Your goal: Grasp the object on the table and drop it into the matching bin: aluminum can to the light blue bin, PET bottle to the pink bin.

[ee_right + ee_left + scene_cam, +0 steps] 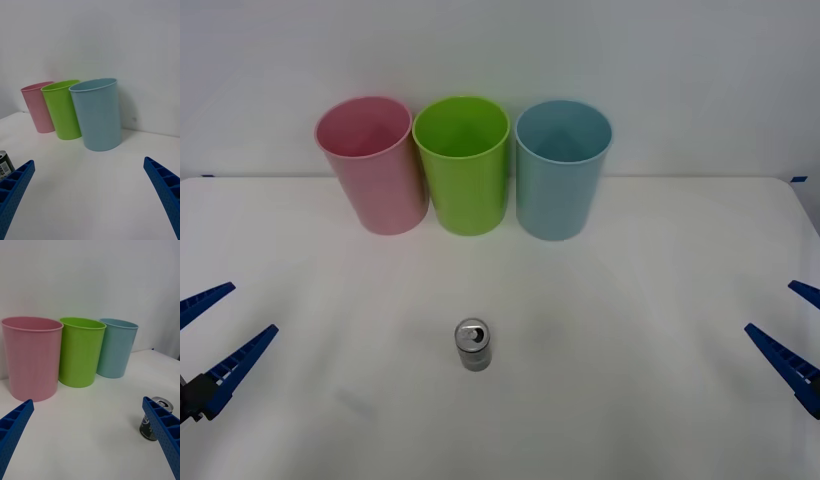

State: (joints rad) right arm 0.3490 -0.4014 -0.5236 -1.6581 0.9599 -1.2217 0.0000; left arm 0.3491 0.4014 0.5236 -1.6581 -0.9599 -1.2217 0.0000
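Can (473, 344): upright on the table (630, 300), between my left gripper (215, 335) and right gripper (790, 335), apart from both. Both spread wide, holding nothing. Pink bin (373, 165), light blue bin (561, 168): beyond my fingers.

We see bright, even light from overhead, leaving faint soft shadows on the white surface (630, 330) at the base of the pink bin (375, 170) and light blue bin (560, 175). The can (473, 345) lid shows a small glint. The blue fingers (161, 427) look slightly soft up close
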